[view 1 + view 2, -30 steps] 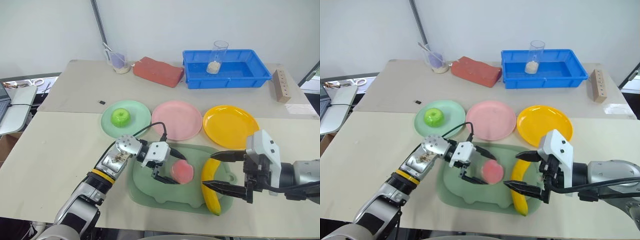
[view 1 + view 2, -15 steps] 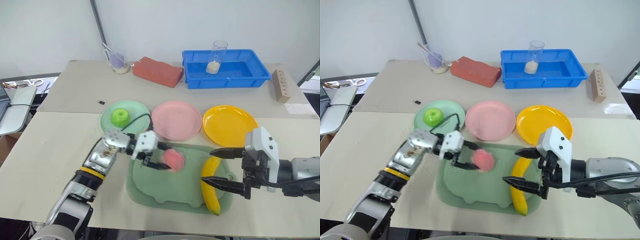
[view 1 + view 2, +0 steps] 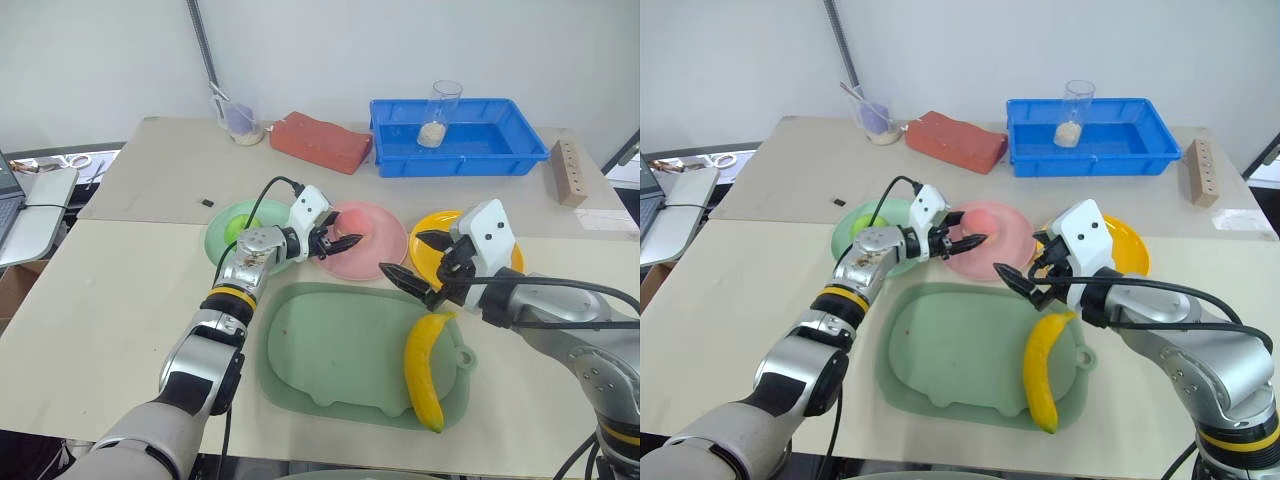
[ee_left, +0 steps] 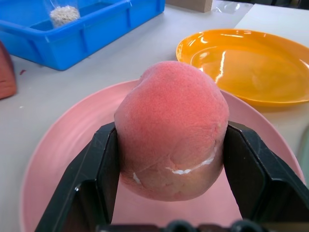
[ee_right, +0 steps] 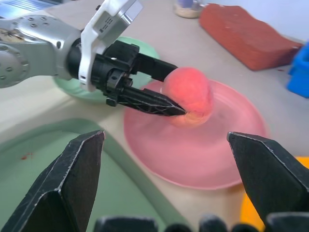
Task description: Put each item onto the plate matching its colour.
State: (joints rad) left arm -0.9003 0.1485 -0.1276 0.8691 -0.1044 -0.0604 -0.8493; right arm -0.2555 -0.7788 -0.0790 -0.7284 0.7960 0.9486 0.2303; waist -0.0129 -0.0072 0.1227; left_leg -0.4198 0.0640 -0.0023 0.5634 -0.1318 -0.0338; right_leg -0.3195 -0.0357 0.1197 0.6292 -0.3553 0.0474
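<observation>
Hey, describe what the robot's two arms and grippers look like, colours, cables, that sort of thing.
The left arm is grey metal with a yellow-and-black band at the wrist and a looping black cable. The right arm is grey too, with a black cable along it. Both the left gripper and right gripper have white housings and two black tapered fingers.

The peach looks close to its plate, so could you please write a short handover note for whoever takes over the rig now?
Left pincer: holds the pink peach between its fingers, over the pink plate.
Right pincer: open, empty, above the tray's far edge.
Done: green apple on the green plate.
Left: release the peach; move the banana from the tray to the yellow plate.
</observation>
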